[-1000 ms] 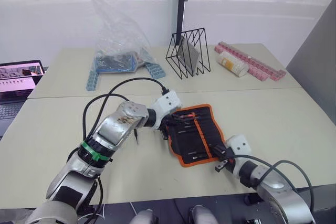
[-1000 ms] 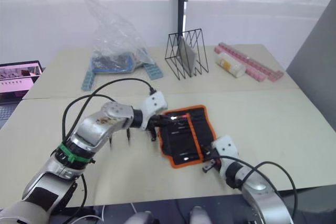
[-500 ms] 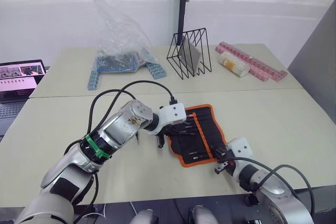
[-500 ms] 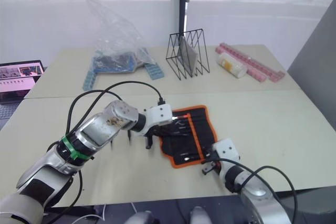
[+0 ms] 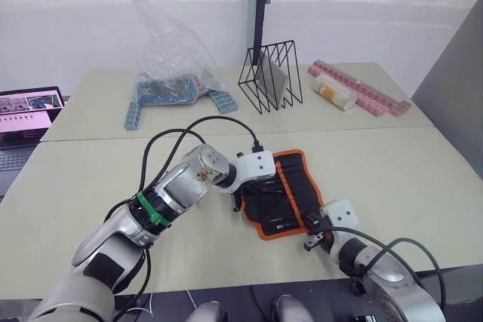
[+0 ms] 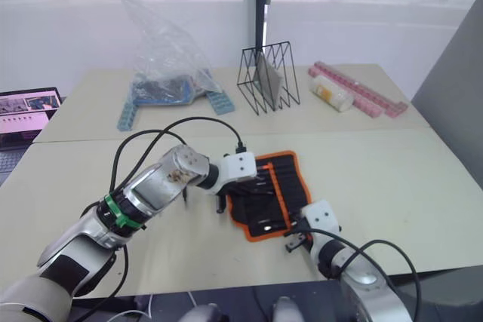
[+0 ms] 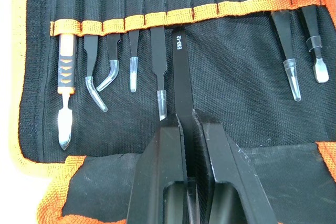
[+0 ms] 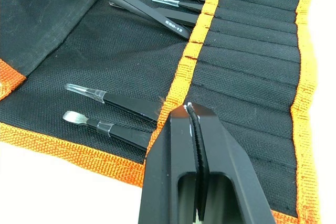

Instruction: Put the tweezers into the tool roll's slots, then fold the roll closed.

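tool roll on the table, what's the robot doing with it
The tool roll lies open on the table. The left gripper is shut on a black tweezer and has its end at a slot under the orange stripe. The right gripper is shut on the roll's stripe near the corner. Several tools already sit in slots. The roll is not yet folded.

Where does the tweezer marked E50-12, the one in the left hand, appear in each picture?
Head views: at the left hand, over the tool roll.
Left wrist view: the tweezer runs from the fingers up to the orange stripe.
Right wrist view: tweezer, touching that stripe.
Shared landmark: the orange stripe.
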Robot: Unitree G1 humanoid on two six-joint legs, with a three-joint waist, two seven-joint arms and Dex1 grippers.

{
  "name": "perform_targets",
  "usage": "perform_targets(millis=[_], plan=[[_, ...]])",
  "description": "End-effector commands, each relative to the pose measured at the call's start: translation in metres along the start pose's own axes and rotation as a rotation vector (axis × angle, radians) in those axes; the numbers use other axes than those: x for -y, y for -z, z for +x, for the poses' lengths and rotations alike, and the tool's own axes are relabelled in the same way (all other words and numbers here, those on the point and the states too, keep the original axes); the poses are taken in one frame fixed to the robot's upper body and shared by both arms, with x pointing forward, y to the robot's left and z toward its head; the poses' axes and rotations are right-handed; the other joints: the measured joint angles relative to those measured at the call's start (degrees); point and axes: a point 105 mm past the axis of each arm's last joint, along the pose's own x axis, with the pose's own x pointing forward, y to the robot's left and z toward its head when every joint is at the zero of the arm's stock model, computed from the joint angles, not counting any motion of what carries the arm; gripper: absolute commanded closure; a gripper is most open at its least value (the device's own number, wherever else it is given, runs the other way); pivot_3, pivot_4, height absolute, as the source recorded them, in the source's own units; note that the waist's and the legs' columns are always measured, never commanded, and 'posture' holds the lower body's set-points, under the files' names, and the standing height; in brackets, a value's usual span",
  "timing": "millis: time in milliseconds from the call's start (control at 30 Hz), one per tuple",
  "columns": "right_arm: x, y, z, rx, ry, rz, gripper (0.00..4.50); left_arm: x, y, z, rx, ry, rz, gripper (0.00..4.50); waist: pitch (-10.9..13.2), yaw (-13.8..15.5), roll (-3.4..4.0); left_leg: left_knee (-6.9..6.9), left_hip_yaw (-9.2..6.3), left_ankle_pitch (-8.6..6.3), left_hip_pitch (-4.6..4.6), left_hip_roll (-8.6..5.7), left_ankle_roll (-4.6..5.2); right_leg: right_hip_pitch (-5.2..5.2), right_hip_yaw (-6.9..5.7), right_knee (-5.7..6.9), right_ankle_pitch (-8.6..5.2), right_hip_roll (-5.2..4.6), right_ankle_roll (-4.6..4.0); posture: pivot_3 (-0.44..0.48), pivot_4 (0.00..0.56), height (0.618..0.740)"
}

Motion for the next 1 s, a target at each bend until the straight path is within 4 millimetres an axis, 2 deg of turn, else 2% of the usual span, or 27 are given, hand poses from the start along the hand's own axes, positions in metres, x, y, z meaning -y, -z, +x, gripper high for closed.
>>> perform_targets(millis=[33,333,1000], plan=[[-0.008,0.009,0.001,-0.041,-0.027,0.022,4.5,0.0,-0.01,0.001,0.021,0.001,0.04,4.49,0.0,0.0,0.0,0.0,0.0,0.0,0.0,0.0,0.0,0.01,0.0,0.0,0.0,0.0,0.0,0.0,0.15,0.724],[-0.009,0.008,0.001,-0.039,-0.024,0.023,4.5,-0.002,-0.005,0.008,0.006,-0.011,0.032,4.49,0.0,0.0,0.0,0.04,0.0,0.0,0.01,0.0,0.0,0.01,0.0,0.03,0.0,0.0,0.0,0.0,0.15,0.724],[-0.013,0.009,0.0,-0.042,-0.027,0.018,4.5,0.001,-0.011,0.042,0.066,0.006,0.027,4.49,0.0,0.1,0.0,0.13,0.0,0.01,0.02,-0.01,0.01,0.06,0.0,0.06,0.0,0.0,0.0,0.0,0.15,0.724]])
